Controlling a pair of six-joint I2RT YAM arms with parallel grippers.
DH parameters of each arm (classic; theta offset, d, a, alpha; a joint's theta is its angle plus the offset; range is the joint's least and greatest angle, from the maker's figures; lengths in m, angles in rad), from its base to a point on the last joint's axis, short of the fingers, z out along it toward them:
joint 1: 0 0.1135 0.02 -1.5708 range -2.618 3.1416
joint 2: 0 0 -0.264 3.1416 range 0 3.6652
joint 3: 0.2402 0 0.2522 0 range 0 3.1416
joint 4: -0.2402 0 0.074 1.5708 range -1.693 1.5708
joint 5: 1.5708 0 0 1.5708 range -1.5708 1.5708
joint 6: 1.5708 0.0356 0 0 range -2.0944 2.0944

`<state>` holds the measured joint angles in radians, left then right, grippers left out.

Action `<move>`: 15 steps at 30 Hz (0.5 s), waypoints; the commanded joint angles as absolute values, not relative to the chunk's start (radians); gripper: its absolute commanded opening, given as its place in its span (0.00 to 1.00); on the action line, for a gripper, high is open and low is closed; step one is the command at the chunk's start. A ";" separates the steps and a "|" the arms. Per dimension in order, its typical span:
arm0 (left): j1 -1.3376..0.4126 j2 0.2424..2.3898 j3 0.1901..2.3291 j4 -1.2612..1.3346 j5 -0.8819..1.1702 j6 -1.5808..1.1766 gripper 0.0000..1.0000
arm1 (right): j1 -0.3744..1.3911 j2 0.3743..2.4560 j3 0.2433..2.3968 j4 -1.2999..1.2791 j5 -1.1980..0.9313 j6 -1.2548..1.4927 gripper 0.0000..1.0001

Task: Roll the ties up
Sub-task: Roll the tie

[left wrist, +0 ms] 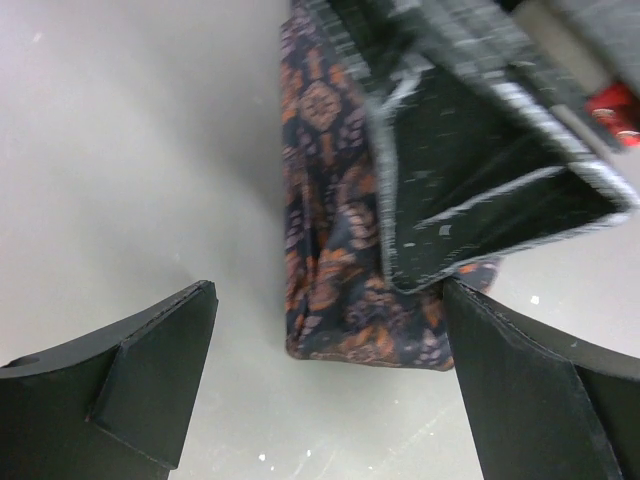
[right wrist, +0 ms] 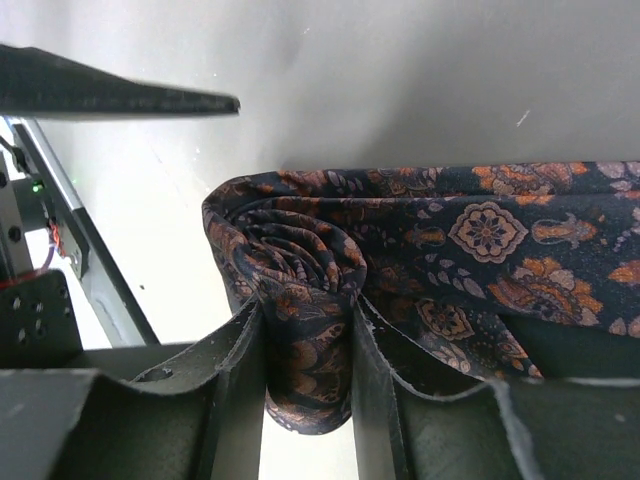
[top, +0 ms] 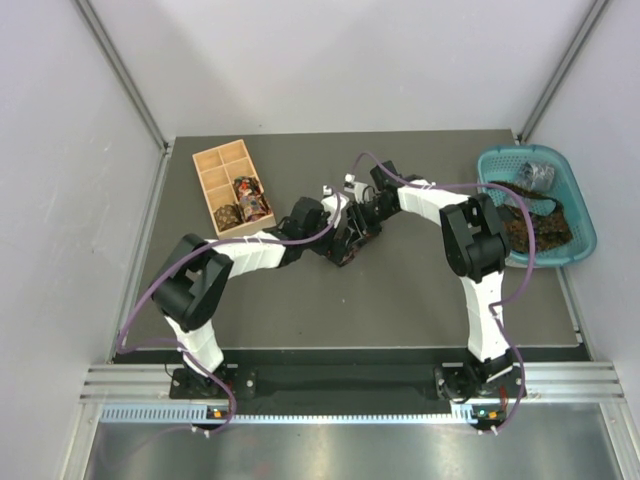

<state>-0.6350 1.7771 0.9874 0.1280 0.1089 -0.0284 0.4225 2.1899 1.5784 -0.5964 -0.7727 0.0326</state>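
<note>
My right gripper point(right wrist: 305, 345) is closed on the rolled end of a dark paisley tie point(right wrist: 480, 240). Its 2 fingers press the small coil from both sides. The rest of the tie stretches away flat on the grey desk point(right wrist: 420, 80).

My left gripper point(left wrist: 328, 300) stands wide open. Its 2 fingers are spread on either side of the same tie and grip nothing.

From above, both grippers meet near the middle of the desk. At the far left, a tan wooden box point(top: 215, 165) holds several rolled ties point(top: 247, 190) in its nearer compartments. At the far right, a teal basket point(top: 520, 153) holds more loose ties point(top: 545, 225), heaped together.
</note>
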 commanded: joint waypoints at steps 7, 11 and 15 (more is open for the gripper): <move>-0.661 1.784 0.986 0.278 0.238 0.069 0.99 | 0.422 2.226 1.539 -0.529 -0.684 0.049 0.35; -0.663 1.795 0.962 0.333 0.242 0.095 0.99 | 0.420 2.220 1.531 -0.523 -0.686 0.054 0.38; -0.666 1.809 0.945 0.359 0.238 0.120 0.99 | 0.420 2.215 1.525 -0.515 -0.689 0.055 0.38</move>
